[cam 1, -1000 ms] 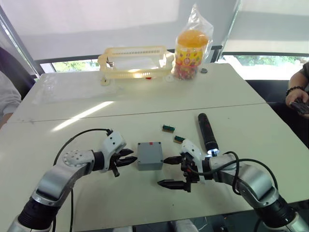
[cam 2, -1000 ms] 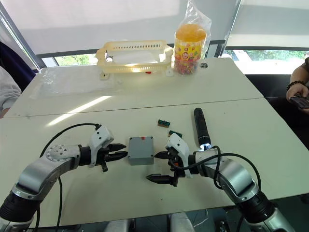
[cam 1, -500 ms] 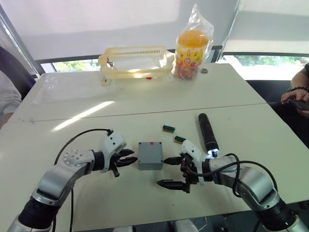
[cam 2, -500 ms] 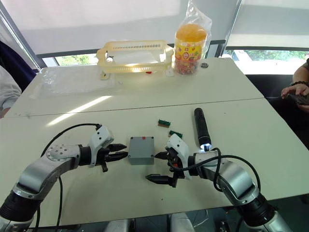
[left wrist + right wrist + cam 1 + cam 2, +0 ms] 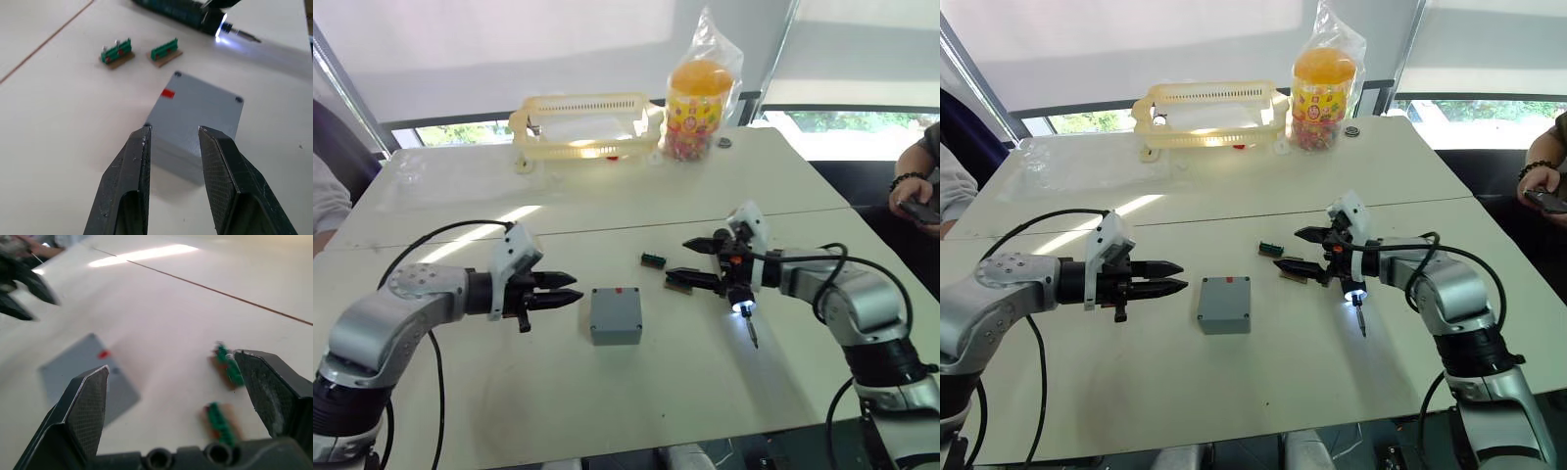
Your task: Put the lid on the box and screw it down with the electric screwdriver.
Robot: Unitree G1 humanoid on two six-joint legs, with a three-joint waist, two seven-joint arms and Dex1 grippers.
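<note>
1. The box [image 5: 616, 314] sits on the white table [image 5: 607, 392], between the two arms, with the lid [image 5: 198, 105] already on top of it. A small red mark shows on the lid's far edge, and dark screw spots show at its corners in the left wrist view.
2. The left gripper [image 5: 564, 290] hovers just to the left of the box, fingers pointing at it. Its two black fingers [image 5: 131, 171] are a little apart, with nothing between them. It is not touching the box.
3. The right gripper [image 5: 690, 262] is raised to the right of the box, well apart from it, with its fingers spread wide. In the right wrist view nothing lies between its fingertips.
4. The electric screwdriver [image 5: 1355, 294] shows just beneath the right gripper, its lit ring glowing and its thin metal bit pointing toward the near edge of the table. I cannot tell whether the gripper is holding it.
5. Two small green blocks [image 5: 117, 52] lie on the table beyond the box, side by side and near the right gripper.
6. On the far table stand a pale yellow basket [image 5: 585, 122] and a bagged jar of sweets [image 5: 699, 93].
7. A person's hand [image 5: 913, 191] holding a dark thing shows at the right edge.
</note>
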